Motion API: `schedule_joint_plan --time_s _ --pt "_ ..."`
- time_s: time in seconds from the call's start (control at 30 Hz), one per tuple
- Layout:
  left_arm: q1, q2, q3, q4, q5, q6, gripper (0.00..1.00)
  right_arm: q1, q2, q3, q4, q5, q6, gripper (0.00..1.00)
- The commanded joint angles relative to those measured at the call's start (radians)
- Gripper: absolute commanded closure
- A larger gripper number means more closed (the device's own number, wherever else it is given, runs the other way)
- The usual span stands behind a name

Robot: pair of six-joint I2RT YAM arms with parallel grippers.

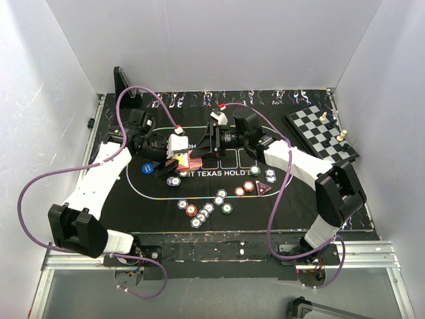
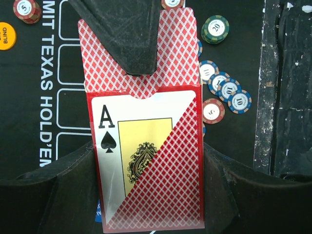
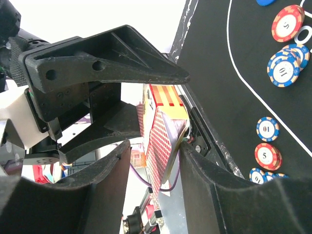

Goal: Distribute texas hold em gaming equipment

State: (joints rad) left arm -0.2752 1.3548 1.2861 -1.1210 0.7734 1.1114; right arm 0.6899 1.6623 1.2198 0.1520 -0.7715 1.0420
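Card box [image 2: 146,165] sits clamped in my left hand [image 2: 148,151]; my right hand [image 3: 155,146] is open around its flap end

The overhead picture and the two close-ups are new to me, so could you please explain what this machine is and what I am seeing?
This is a pair of white robot arms, a left arm and a right arm, bolted at the near table edge. The overhead picture comes from a fixed camera above them. Each close-up comes from a camera on one wrist. On the black poker mat lie poker chips and a yellow button. A chessboard sits at the far right. The left fingers grip a red card box, with an ace of spades on its front, held above the mat. The right fingers straddle its flap end, but I cannot tell whether they pinch it.
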Motion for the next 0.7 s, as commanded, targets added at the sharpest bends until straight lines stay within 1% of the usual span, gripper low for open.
schedule_joint_plan --time_s 0.0,0.17,0.33,0.67 --pt "-0.016 0.004 0.064 -0.028 -0.006 0.021 0.91 -0.004 0.010 0.061 0.001 -0.029 -0.019 0.49" --pt "-0.019 0.010 0.082 -0.020 -0.016 0.008 0.92 -0.004 0.028 0.061 -0.012 -0.029 -0.022 0.50" --pt "-0.022 -0.017 0.073 -0.005 -0.002 -0.005 0.92 -0.003 0.043 0.066 -0.012 -0.034 -0.027 0.50" --pt "-0.024 -0.054 0.051 0.026 0.033 -0.039 0.98 -0.004 0.014 0.023 0.003 -0.028 -0.026 0.50"
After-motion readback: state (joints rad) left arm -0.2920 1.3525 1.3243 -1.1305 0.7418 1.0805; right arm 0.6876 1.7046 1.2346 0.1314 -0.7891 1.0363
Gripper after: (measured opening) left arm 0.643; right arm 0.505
